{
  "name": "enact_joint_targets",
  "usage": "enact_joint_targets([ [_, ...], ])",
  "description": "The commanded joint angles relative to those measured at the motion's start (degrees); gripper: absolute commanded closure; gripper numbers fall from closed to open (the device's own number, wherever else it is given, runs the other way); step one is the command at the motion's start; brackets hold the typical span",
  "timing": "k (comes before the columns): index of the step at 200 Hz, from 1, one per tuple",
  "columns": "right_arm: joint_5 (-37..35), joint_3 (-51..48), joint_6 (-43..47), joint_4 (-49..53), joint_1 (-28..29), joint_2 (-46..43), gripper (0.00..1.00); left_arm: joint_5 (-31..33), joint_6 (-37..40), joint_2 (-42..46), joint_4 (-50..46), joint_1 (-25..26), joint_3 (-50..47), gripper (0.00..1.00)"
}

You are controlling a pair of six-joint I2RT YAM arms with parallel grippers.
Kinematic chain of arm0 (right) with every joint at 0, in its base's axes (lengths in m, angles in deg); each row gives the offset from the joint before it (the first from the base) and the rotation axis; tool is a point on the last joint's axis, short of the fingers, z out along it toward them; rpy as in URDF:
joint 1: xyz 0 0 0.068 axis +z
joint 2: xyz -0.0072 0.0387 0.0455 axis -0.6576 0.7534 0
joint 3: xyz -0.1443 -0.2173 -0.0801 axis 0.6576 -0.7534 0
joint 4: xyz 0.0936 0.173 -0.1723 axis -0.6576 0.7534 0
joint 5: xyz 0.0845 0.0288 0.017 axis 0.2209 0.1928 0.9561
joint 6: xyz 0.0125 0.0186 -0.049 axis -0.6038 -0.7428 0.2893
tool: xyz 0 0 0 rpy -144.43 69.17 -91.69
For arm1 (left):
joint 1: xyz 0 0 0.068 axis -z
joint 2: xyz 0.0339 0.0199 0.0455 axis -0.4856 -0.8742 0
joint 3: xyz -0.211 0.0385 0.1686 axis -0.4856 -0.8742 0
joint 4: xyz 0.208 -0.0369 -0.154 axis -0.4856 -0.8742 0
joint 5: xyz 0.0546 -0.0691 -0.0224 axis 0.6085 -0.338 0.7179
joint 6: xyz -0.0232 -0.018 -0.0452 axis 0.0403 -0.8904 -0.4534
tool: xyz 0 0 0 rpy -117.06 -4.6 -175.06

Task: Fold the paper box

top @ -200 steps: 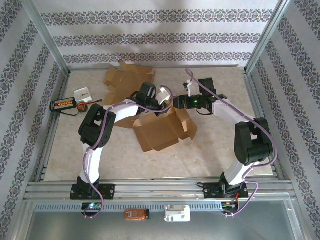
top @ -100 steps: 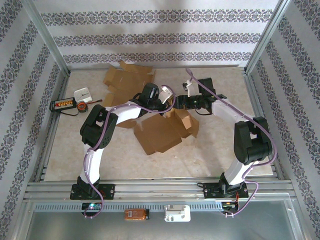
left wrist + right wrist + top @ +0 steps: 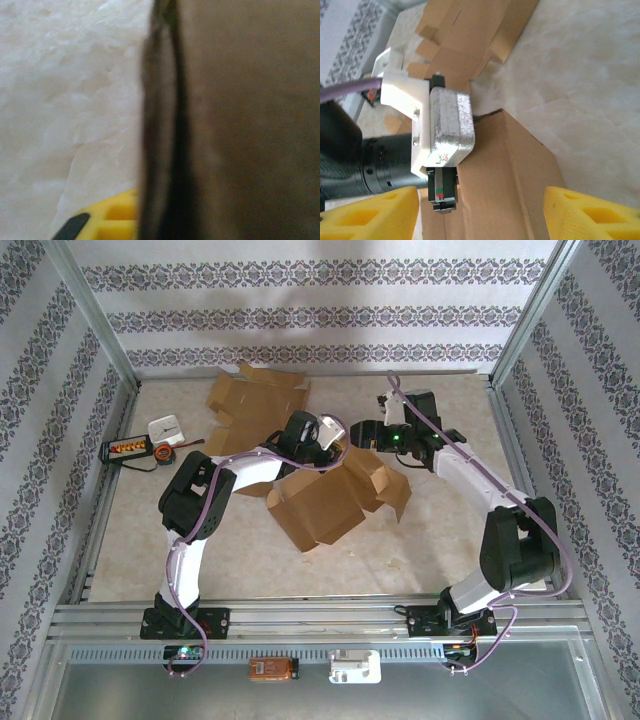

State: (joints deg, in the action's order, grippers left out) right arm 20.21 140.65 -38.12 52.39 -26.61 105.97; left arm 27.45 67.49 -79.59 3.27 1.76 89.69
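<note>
the brown cardboard box [image 3: 330, 502] sits mid-surface [image 3: 420, 540], half formed: walls raised, top open, flaps loose. left fingers [image 3: 117, 222] are pinched shut on its far wall edge; right fingers [image 3: 375, 212] are spread wide nearby, gripping nothing. flap tucking looks undone.

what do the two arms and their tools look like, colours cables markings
Both the left arm and right arm have white links joined by bulky black joints, with a purple cable looped along each. A green light glows near the right arm's wrist. The right tool has chunky yellow fingers with recessed cut-outs; a silver box on a white bracket sits at the left arm's wrist.
</note>
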Motion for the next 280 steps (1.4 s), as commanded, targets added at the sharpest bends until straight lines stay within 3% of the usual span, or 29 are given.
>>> enact_joint_targets([
  [1, -9.48, 0.22, -8.02, 2.19, 0.32, -3.37, 0.32, 3.03, 0.18, 1.58, 0.11, 1.13, -0.89, 1.00],
  [22, -17.89, 2.49, -13.04, 8.01, 0.40, -5.58, 0.32, 10.02, -1.82, 4.05, 3.14, 2.25, -4.78, 1.00],
  [52, -26.73, 5.37, -18.61, 14.22, 1.37, -9.02, 0.31, 31.22, -10.92, 7.30, 0.90, 5.00, -7.84, 1.00],
  [63, -29.15, 6.62, -20.28, 16.26, 1.84, -9.68, 0.31, 34.24, -15.05, 7.83, -0.75, 5.65, -8.28, 1.00],
  [69, -29.67, 7.09, -21.17, 16.84, 1.98, -9.89, 0.31, 33.76, -16.98, 8.26, -0.24, 5.88, -8.99, 0.99],
  [93, -28.44, 9.30, -24.70, 19.79, 2.18, -9.83, 0.30, 28.98, -23.44, 10.60, 2.57, 6.79, -12.17, 0.65],
  [130, -31.55, 10.67, -26.51, 26.58, 4.61, -11.26, 0.29, 27.29, -26.92, 19.87, 1.39, 7.86, -17.61, 0.32],
  [166, -31.32, 8.12, -28.22, 29.52, 6.81, -12.55, 0.28, 24.97, -29.25, 32.49, -11.18, 7.65, -16.95, 0.14],
  [192, -28.65, 5.21, -32.01, 27.53, 7.03, -12.34, 0.25, 20.51, -34.46, 33.11, -25.40, 5.22, -6.42, 0.10],
  [214, -26.75, 3.17, -34.25, 24.77, 7.28, -10.79, 0.23, 9.13, -40.14, 25.93, -35.36, 0.93, 5.59, 0.10],
  [243, -25.79, 1.05, -35.43, 20.48, 7.26, -7.66, 0.21, 1.73, -43.29, 16.66, -37.96, -1.65, 13.96, 0.10],
  [280, -23.93, -0.04, -34.64, 14.89, 7.82, -3.78, 0.25, 0.94, -41.72, 9.20, -38.18, -2.48, 18.92, 0.09],
])
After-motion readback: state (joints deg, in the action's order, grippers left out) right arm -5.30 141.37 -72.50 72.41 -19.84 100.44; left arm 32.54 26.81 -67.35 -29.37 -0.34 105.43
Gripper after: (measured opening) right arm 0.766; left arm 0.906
